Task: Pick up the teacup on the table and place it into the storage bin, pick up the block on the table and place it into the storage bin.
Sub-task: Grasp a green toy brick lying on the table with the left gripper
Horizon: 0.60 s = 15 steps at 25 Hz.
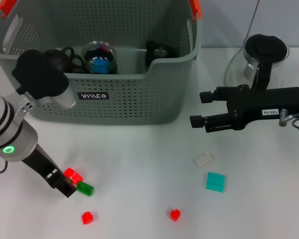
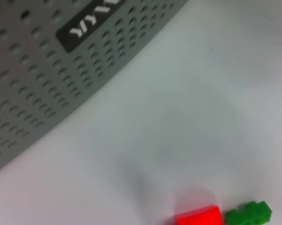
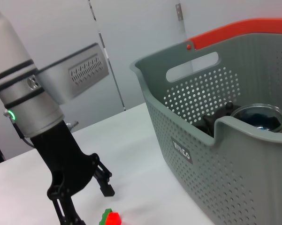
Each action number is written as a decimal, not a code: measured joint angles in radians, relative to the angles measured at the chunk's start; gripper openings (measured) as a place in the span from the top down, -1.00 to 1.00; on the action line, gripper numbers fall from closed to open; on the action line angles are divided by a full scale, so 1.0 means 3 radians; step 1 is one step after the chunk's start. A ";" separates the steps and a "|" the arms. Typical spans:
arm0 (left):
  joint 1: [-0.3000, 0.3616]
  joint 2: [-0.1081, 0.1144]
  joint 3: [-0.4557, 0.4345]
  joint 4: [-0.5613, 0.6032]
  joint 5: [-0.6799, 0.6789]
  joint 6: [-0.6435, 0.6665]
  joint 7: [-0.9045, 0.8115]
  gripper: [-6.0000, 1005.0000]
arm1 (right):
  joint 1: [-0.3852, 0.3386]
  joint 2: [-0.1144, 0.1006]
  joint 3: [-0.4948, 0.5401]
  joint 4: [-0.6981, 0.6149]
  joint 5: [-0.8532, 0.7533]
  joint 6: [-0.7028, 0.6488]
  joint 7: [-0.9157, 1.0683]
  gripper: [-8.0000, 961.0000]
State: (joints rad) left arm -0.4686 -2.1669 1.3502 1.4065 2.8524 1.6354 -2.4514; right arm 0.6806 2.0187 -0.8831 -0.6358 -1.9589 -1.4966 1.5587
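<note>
Right now the left end effector [image 1: 64, 185] is down at the desk [image 1: 139, 199], its fingers apart beside a red block [image 1: 73, 175] that touches a green block [image 1: 84, 188]. Looks like the block pick is in hand; next it must close on one and lift toward the storage bin [image 1: 129, 99]. Meanwhile the right end effector [image 1: 199, 109] hovers open beside the bin.
</note>
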 joint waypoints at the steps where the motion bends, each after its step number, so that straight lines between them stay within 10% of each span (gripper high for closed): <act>1: 0.0001 0.0000 0.0007 -0.0031 0.0002 -0.0036 -0.0017 -0.81 | 0.0001 0.0000 0.0000 -0.0001 0.0000 0.0000 0.0000 -0.90; 15: -0.0003 -0.0001 0.0076 -0.0245 0.0013 -0.0275 -0.0097 -0.77 | 0.0012 0.0000 0.0009 -0.0019 0.0000 -0.0002 -0.0001 -0.90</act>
State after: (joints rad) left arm -0.4695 -2.1671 1.3732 1.3331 2.8564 1.5529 -2.4804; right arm 0.6842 2.0187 -0.8804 -0.6414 -1.9589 -1.4972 1.5585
